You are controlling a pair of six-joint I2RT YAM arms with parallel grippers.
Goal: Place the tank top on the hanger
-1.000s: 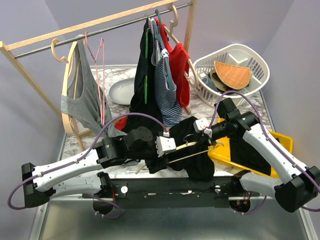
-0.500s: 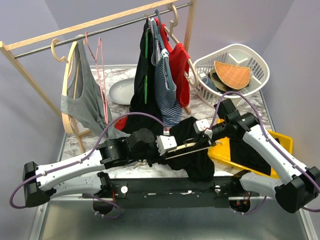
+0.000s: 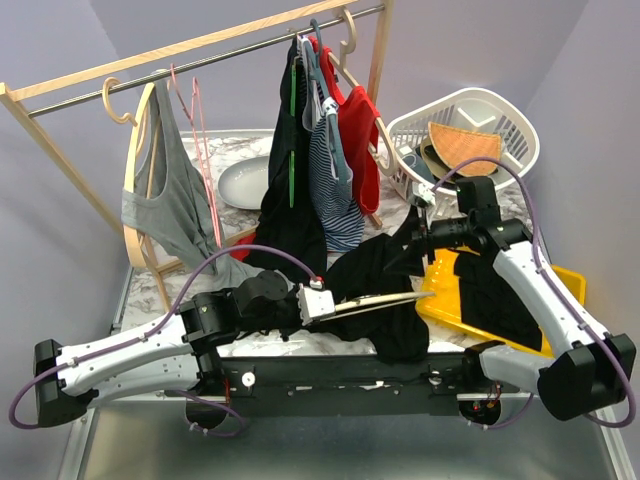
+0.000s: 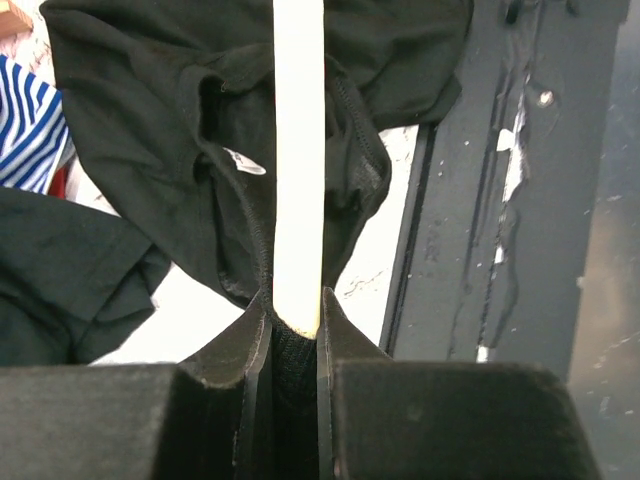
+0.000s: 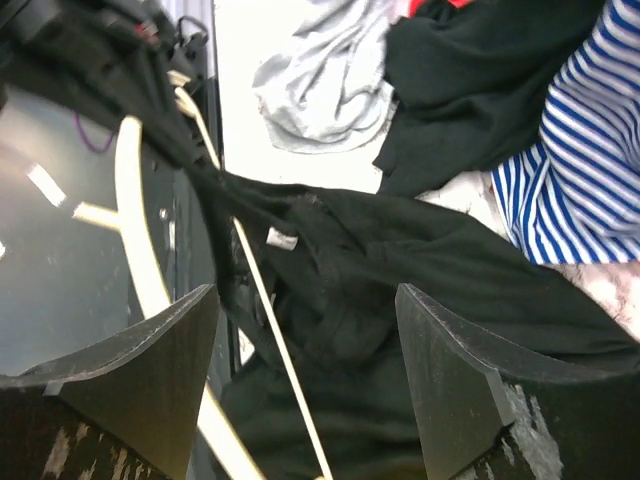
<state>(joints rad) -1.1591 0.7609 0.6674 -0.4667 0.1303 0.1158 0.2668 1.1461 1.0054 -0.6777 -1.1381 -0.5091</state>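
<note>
Left tool (image 4: 295, 322) is clenched on one cream arm of the hanger (image 4: 299, 150), which runs straight out from its tips. The tank top (image 4: 200, 130) lies gathered on either side of that arm just ahead, on the worktop (image 4: 190, 310). Right tool (image 5: 303, 300) hangs above the black fabric, jaws spread wide, gripping nothing

Tank top (image 3: 375, 275) lies near-centre on table (image 3: 235, 150). Hanger (image 3: 385, 300) runs left-right across it, left end in left gripper (image 3: 335, 303). Right gripper (image 5: 302, 298) sits over tank top's far-right part. Tray (image 3: 565, 285) just right of tank top, a garment (image 3: 495, 300) on it. Basket (image 3: 470, 140) far right, behind tray. Rack (image 3: 200, 45) spans far side. Hanging clothes (image 3: 320, 170) behind tank top, plate (image 3: 243, 182) left of them.
</note>
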